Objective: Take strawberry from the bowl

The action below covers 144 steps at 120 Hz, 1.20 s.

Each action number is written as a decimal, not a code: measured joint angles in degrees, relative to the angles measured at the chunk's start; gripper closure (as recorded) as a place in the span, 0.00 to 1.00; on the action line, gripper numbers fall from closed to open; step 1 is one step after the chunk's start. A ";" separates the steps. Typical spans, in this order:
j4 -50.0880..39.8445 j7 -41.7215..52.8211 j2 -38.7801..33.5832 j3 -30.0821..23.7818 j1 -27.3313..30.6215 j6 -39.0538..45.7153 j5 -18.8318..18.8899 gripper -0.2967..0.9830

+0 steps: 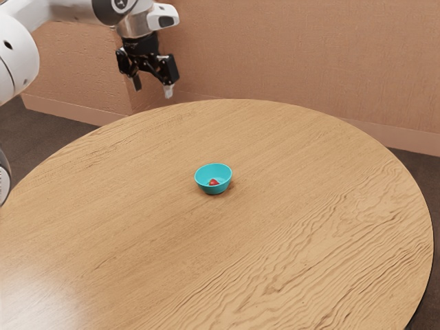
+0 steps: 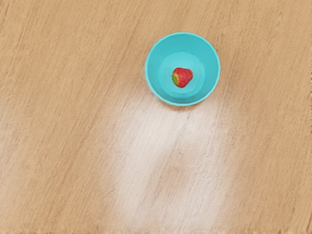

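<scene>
Below the gripper (image 1: 152, 87) lies the strawberry (image 2: 184, 77).

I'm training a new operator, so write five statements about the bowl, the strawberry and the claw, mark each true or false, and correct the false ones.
1. The strawberry lies inside the bowl. True.
2. The bowl is red. False: it is turquoise; the strawberry is mostly red.
3. The claw is shut on the strawberry. False: it is open, away from both bowl and strawberry.
4. The strawberry has a yellow-green patch at one end. True.
5. The bowl is tipped on its side. False: it stands upright on the wooden table.
</scene>
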 joint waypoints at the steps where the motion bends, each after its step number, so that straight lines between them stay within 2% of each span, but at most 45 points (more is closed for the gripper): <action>1: 0.02 0.01 0.02 0.04 -0.01 -0.11 -0.08 0.23; 28: 0.34 0.38 0.19 0.36 -0.10 -1.89 -0.92 0.23; 40: -0.04 0.67 0.89 -3.32 -0.14 -1.72 0.98 0.23; 64: -0.77 4.18 9.38 -7.92 -0.16 4.11 3.51 0.23; 83: -1.30 9.86 13.30 -9.96 -0.11 9.56 3.85 0.23; 106: -1.25 17.83 16.35 -12.36 0.69 12.32 4.86 0.23; 144: -4.73 34.73 18.83 -12.44 5.06 17.80 2.90 0.23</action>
